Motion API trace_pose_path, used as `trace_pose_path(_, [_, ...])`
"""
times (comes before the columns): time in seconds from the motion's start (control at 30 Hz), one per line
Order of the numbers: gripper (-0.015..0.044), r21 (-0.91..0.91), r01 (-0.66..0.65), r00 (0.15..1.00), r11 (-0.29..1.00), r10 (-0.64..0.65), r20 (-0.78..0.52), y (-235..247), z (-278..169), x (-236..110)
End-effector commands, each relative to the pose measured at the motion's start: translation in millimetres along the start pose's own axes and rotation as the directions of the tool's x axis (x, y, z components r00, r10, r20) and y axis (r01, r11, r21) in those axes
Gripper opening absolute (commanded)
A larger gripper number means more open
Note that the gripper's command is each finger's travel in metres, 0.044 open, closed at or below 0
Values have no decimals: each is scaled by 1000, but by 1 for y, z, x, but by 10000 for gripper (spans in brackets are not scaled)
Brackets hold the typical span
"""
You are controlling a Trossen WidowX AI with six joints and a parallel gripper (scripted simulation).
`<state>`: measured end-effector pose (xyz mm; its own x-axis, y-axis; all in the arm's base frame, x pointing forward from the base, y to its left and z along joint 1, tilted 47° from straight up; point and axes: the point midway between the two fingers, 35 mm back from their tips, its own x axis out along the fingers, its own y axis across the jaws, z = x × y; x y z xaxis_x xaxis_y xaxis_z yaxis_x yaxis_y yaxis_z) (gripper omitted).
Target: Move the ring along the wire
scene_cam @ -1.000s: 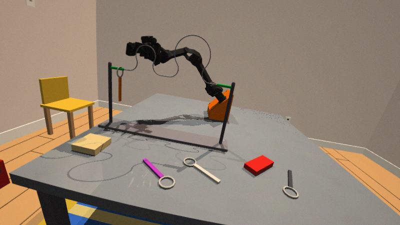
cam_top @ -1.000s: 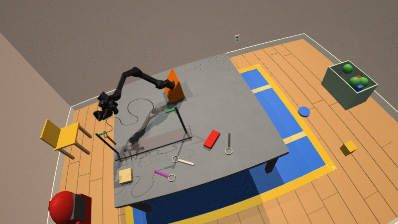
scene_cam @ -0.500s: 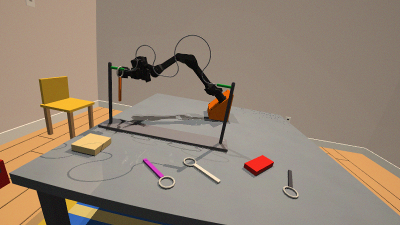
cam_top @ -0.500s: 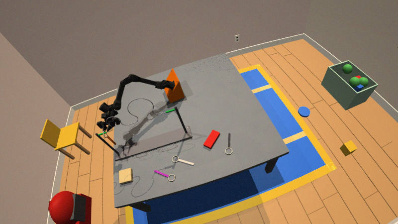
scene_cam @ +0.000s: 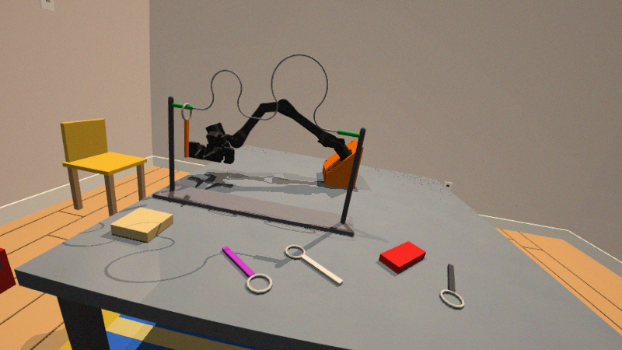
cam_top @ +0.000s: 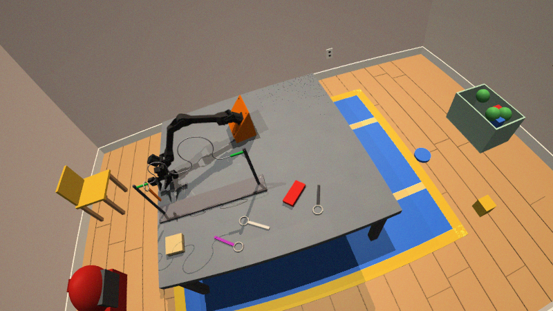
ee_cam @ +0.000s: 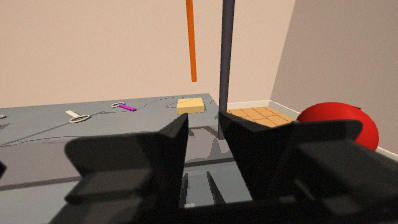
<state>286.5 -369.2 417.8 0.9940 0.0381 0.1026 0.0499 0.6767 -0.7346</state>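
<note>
The ring (scene_cam: 182, 112) hangs on the left green part (cam_top: 139, 186) (scene_cam: 176, 104) beside the left post (cam_top: 148, 199) (scene_cam: 171, 148) (ee_cam: 226, 55). Its orange handle (cam_top: 154, 193) (scene_cam: 186, 138) (ee_cam: 191, 45) hangs down. My gripper (scene_cam: 193, 153) (ee_cam: 203, 116) is open and empty, behind the handle near its lower end in the exterior view. In the wrist view the handle's lower end shows above the fingertips, a little left of their middle, not between them. The other green part (cam_top: 237, 153) (scene_cam: 347, 133) meets the right post (cam_top: 251, 166) (scene_cam: 354, 173).
The thin grey wire (cam_top: 195, 137) (scene_cam: 298, 54) curves in two humps between the green parts. The arm reaches in from behind it, below it in the exterior view. A tan block (cam_top: 174, 244) (scene_cam: 141, 221) (ee_cam: 190, 105), loose rings with handles and a red block (cam_top: 294, 192) (scene_cam: 402, 254) lie on the table.
</note>
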Motion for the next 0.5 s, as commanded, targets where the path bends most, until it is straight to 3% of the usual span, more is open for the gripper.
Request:
trace_pose_path(0.0, [160,-16,-25,1000,1000,25,8,2,-8,-5])
trace_pose_path(0.3, [160,-15,-20,1000,1000,21,12,3,41,42])
trace_pose_path(0.47, [160,-15,-20,1000,1000,21,11,3,43,43])
